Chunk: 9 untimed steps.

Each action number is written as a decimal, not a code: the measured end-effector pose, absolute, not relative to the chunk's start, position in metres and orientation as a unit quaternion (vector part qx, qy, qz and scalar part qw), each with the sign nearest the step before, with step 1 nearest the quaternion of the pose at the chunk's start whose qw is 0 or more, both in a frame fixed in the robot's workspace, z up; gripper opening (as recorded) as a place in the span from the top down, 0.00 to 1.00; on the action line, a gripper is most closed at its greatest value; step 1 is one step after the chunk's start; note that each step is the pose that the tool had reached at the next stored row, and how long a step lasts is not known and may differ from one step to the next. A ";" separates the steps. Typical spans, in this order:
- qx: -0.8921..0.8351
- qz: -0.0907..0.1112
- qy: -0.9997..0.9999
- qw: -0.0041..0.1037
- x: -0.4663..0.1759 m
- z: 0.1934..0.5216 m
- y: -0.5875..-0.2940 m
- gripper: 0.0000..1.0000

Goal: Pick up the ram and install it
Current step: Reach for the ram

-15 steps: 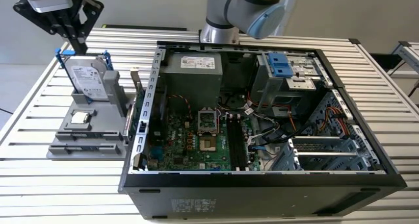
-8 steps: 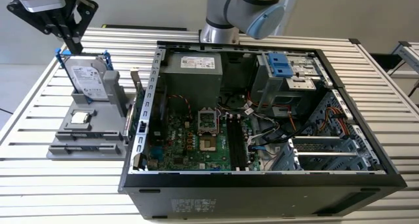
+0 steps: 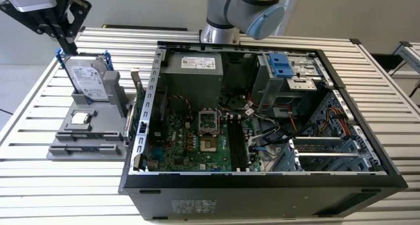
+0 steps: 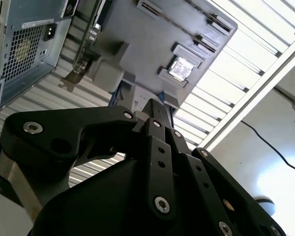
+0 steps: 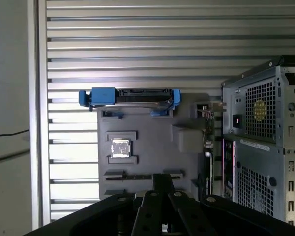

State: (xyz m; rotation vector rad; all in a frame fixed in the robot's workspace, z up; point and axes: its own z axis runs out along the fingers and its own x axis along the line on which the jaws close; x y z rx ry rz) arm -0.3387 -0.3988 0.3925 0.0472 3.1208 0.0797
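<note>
On a slatted tabletop (image 3: 52,185) an open computer case (image 3: 262,183) was set; white labels on its power supply (image 3: 190,80) and on the hard drive (image 3: 88,80) could not be read. The arm (image 3: 253,11) was cut off by the frame's top. A grey fixture (image 3: 72,148) was placed at the exterior view's left, the hard drive upright in it. The tool (image 3: 67,44) was held pointing down near the hard drive's top edge, clenched on nothing visible. The thin sticks in the fixture's long front slots were taken for the ram (image 3: 129,117), chips hidden. The processor chip (image 3: 80,118) was seated in the fixture.
</note>
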 end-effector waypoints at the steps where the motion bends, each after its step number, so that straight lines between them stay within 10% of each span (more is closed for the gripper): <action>1: 0.015 0.026 1.000 0.010 -0.340 0.393 -0.399 1.00; 9: 0.015 0.026 1.000 0.010 -0.344 0.393 -0.399 1.00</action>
